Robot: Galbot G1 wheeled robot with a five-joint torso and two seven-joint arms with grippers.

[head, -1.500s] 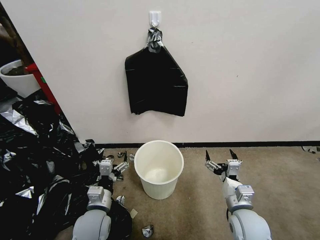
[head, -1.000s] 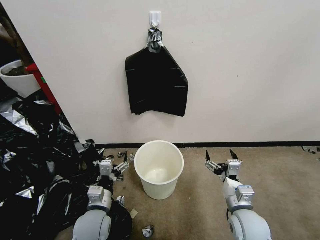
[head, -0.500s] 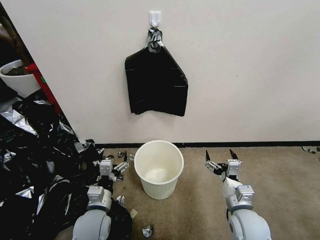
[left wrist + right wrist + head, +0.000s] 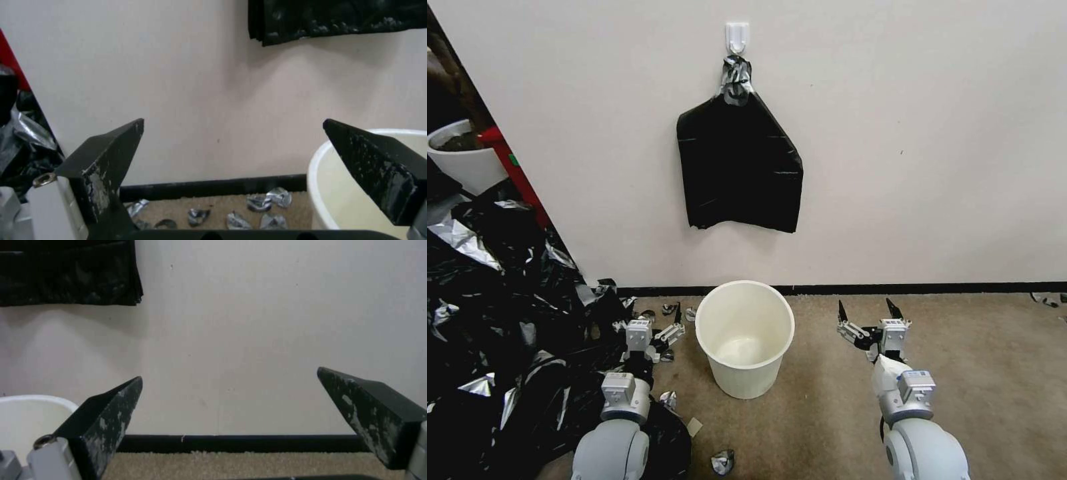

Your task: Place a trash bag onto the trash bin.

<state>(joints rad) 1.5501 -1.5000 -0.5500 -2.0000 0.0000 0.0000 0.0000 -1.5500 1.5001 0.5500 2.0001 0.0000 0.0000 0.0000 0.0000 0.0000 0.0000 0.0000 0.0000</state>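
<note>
Trash bin (image 4: 745, 337) stands upright on the carpet, mouth up, empty, cream-white, close to the wall. Left claw (image 4: 654, 319) hovers at its 9 o'clock, fingers spread, empty. Right claw (image 4: 865, 312) sits at 3 o'clock, well apart, likewise spread, over bare carpet. Black sheaf (image 4: 740, 167) hangs at 12 o'clock.

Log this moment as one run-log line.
left tool: open, low beside trash bin | right tool: open, low on its other side | bin: unlined | black sheaf: on wall hook
</note>
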